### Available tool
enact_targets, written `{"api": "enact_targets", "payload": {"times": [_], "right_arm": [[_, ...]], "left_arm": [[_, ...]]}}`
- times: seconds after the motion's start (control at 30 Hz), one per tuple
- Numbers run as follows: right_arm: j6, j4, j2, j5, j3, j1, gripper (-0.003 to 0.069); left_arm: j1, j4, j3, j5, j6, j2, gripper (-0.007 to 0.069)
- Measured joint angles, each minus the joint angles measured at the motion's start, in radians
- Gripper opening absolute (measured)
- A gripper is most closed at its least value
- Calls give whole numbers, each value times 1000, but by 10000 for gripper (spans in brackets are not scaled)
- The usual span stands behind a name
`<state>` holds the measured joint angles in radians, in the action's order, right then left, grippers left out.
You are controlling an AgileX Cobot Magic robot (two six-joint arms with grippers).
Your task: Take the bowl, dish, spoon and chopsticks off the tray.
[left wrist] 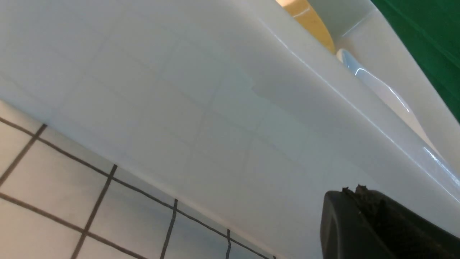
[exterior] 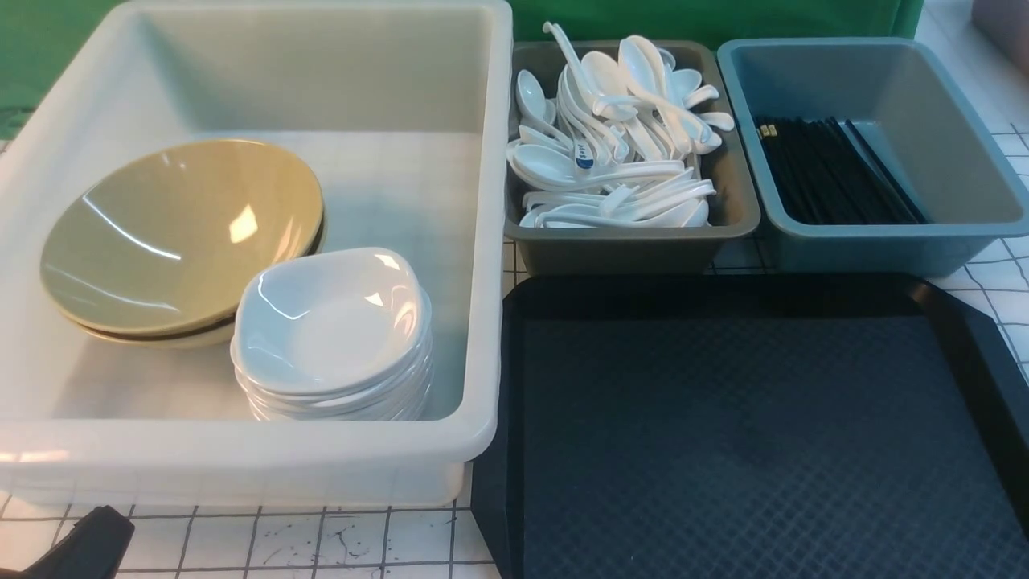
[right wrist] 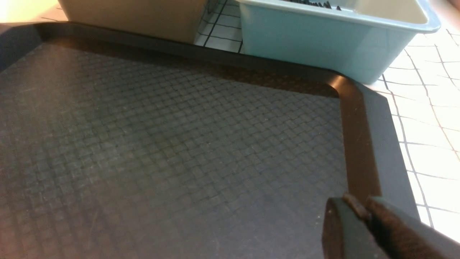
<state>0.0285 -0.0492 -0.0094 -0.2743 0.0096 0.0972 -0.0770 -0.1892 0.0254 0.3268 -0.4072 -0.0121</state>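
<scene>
The tray at lower right looks bare; bowl and dish sit in the white tub at left, so clearing seems finished. Left gripper and right gripper are closed, empty; next probably retreat.

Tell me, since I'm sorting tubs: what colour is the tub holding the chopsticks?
Light blue tub, clearest in the front view, with the black chopsticks inside.

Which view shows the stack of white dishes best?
The front view: the white dishes sit fully visible in the white tub, beside the olive bowls. The left wrist view catches only a rim sliver; the right wrist view shows none.
</scene>
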Motion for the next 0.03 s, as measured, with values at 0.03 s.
{"api": "enact_targets", "payload": {"times": [0.03], "right_arm": [[0, 0, 0, 0, 0, 0, 97]], "left_arm": [[0, 0, 0, 0, 0, 0, -1]]}}
